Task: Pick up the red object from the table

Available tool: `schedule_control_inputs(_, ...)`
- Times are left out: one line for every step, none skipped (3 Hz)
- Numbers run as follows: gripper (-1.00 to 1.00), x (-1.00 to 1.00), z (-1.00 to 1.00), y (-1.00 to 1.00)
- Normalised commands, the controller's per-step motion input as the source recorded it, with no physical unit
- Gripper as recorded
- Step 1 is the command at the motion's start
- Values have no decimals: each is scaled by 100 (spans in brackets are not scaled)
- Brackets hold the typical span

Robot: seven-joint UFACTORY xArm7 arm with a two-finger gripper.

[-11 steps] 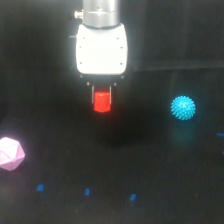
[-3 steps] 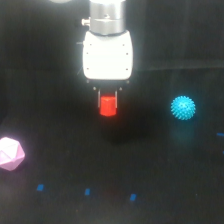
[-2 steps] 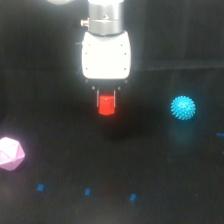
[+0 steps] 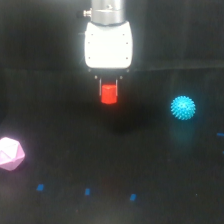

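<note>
Red object (image 4: 108,94) held between narrow pincer (image 4: 109,90) jaws, apparently lifted clear of counter (image 4: 150,165); grasp step judged done, steady raise required next.

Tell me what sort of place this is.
Probably a robot lab test bench, dimly lit. A bare black table carries small blue marks like position markers, and only odd test shapes: a spiky ball, a pink polyhedron, and the red block in the gripper.

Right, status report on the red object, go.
Gripper shut on the red object, fingers at its sides. Object looks lifted off the table. Pink polyhedron and cyan ball well aside, nothing in the way.
</note>
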Motion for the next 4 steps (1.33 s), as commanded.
schedule_control_inputs(-100,-2,15,-3)
schedule_control_inputs(-100,-11,-56,-16)
schedule_control_inputs(-67,-21,-76,-61)
schedule_control_inputs(-100,40,-1,-4)
